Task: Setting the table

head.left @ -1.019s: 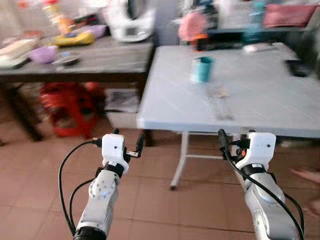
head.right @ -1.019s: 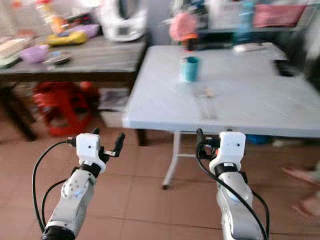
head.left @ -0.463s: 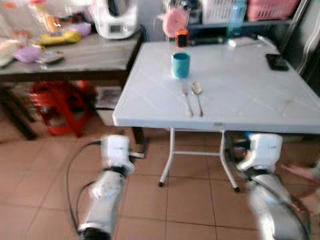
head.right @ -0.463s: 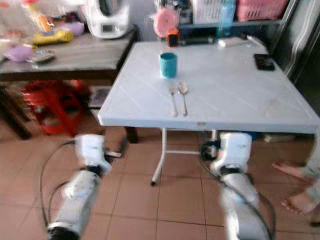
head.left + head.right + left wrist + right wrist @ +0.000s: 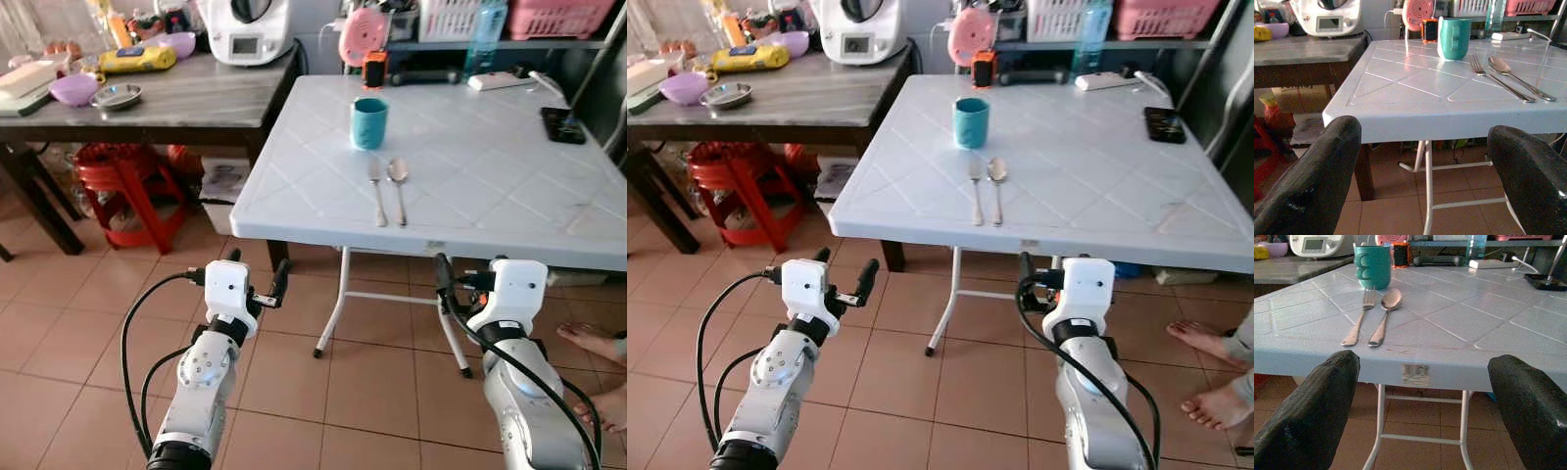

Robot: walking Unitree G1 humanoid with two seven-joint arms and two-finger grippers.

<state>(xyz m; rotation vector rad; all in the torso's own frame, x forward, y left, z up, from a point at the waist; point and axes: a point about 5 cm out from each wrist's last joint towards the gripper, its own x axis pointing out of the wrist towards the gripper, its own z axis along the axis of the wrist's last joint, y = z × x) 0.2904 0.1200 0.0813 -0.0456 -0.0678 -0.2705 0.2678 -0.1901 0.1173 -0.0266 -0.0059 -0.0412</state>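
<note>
Cutlery on white tabletop (image 5: 470, 166): fork (image 5: 376, 186) and spoon (image 5: 398, 184) side by side, cup (image 5: 369, 122) at 12 o'clock of them. We hold left claw (image 5: 257, 284) and right claw (image 5: 460, 279) wide, empty, raised just short of tabletop edge, presumably ready to reach.

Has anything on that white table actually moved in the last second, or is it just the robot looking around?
Only the view shifted and sharpened: the camera moved. Nothing was picked up or let go. The teal cup, fork and spoon lie where they were on the white table. The left gripper and right gripper stay open and empty, raised short of the table's near edge.
</note>
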